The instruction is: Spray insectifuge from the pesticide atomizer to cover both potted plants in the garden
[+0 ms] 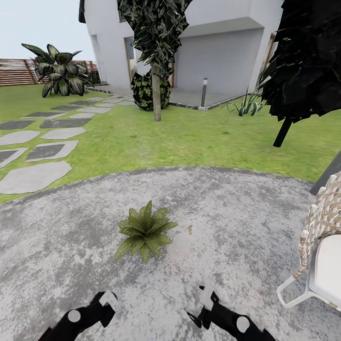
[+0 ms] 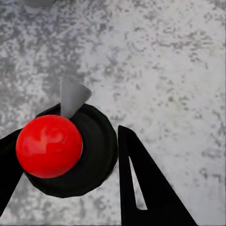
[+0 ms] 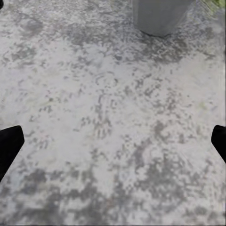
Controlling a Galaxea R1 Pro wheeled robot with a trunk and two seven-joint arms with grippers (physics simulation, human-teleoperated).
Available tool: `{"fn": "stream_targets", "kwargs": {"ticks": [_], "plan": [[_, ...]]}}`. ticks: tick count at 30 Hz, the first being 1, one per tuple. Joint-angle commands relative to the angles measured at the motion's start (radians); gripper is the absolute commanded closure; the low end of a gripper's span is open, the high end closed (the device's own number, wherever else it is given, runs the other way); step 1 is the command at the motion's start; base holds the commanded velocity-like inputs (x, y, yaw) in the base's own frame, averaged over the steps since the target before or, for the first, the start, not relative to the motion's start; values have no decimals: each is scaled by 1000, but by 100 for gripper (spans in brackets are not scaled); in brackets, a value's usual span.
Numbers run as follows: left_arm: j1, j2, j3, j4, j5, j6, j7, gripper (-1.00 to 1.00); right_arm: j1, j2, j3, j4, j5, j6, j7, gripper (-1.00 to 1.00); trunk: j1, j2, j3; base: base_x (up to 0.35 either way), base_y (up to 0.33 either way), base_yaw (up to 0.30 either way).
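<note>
One potted plant (image 1: 144, 232), a low rosette of pointed green leaves, stands on the round grey stone patio (image 1: 237, 213) just ahead of both arms. My left gripper (image 1: 103, 303) (image 2: 82, 136) is shut on the pesticide atomizer (image 2: 66, 150). From above the atomizer shows a red round top, a dark body and a grey nozzle (image 2: 71, 96). My right gripper (image 1: 204, 308) (image 3: 113, 141) hangs wide open over bare stone, nothing between its fingers. The second potted plant and any insectifuge mist are out of view.
A wicker chair (image 1: 322, 222) with a white seat stands close at the right. Lawn (image 1: 189, 137), stepping stones (image 1: 33, 177), a tree trunk (image 1: 157, 94), a grey bollard lamp (image 1: 204, 92) and the house (image 1: 218, 52) lie beyond. A grey cylinder (image 3: 160, 16) stands near the right gripper.
</note>
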Motion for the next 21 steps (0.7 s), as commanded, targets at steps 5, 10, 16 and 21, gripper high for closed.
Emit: {"fn": "stream_targets", "kwargs": {"ticks": [5,10,16,21], "plan": [[18,-4,27,150,208,-105,258,100,-1,0,-1,249,-49,-5,-326,-100,0,0,-1,0,0,0],[20,-4,27,271,315,-185,420,100,-1,-3,-2,360,-246,-9,-491,-100,0,0,-1,0,0,0],[32,-5,27,326,354,-191,500,100,-1,-36,-2,370,-439,-14,-505,-100,0,0,-1,0,0,0],[33,-8,22,348,363,-192,498,100,-1,-37,2,370,-489,-12,-504,-100,0,0,-1,0,0,0]]}}
